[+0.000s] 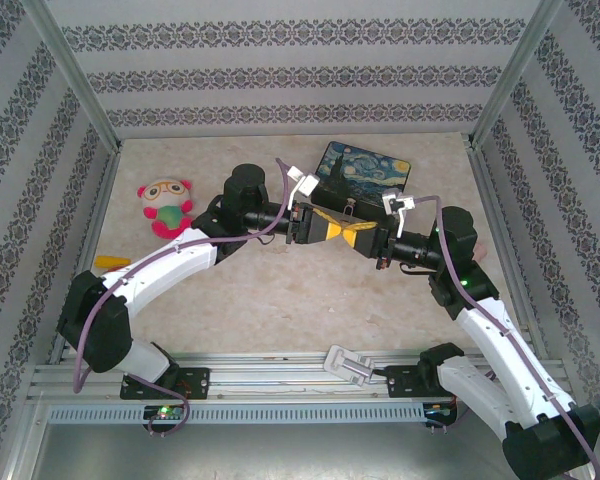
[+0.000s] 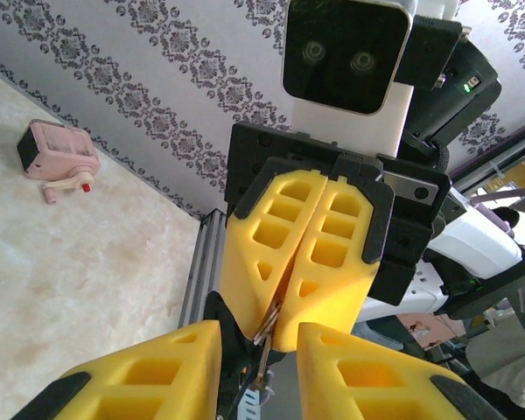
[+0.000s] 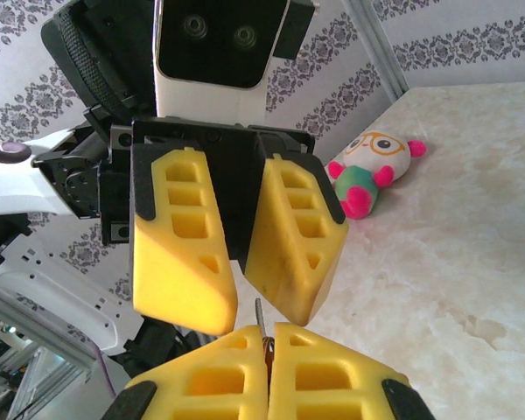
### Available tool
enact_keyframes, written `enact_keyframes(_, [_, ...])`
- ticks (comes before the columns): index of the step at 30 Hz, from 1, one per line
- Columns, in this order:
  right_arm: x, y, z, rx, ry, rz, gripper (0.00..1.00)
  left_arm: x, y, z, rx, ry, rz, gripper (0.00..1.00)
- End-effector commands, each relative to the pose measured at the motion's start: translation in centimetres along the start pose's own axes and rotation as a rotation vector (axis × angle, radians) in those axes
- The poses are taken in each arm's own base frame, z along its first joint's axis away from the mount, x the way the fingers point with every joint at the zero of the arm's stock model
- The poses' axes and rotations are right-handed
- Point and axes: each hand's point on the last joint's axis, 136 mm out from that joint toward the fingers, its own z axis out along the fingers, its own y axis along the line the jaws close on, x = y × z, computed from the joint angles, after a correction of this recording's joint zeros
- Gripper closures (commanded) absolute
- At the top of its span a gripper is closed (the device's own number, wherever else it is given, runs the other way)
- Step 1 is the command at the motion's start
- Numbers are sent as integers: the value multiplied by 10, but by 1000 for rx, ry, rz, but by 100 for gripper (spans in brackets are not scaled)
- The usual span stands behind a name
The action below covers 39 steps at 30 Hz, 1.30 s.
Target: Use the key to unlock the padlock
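Yellow left jaws: stood parted, fingers with a gap between them, facing the right jaws tip to tip above the middle of the tabletop.
Yellow right jaws: were closed, fingers pressed together on a thin metal piece.
Task item: that brassy-silvery piece was too small to tell padlock from key; it was held aloft between both tips.
Tin box: lay by the far edge, right of centre.
Plush toy: lay toward the far-left corner.
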Motion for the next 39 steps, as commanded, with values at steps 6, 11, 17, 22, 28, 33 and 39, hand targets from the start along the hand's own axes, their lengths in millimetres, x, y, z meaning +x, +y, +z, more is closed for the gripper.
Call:
enact_keyframes(6, [-8, 5, 1, -11, -28, -26, 100, 3, -11, 5, 47, 21, 40, 77])
enact_keyframes(11, [-7, 5, 3, -18, -23, -19, 100, 1, -9, 5, 39, 13, 48, 87])
enact_keyframes(17, [-6, 3, 4, -14, -25, -15, 100, -1, -9, 5, 29, 5, 70, 100])
enact_keyframes(22, [-6, -1, -2, 24, -32, -18, 70, 5, -4, -2, -61, 46, 112, 100])
enact_keyframes(28, [-9, 1, -10, 32, -47, -27, 61, 18, -2, -15, -173, 144, 147, 100])
enact_keyframes(33, [-4, 12, -7, -30, -17, -30, 62, 24, -7, -20, -196, 220, 147, 100])
enact_keyframes(39, [3, 20, 0, -65, 15, -46, 65, 38, -12, -27, -286, 398, 158, 100])
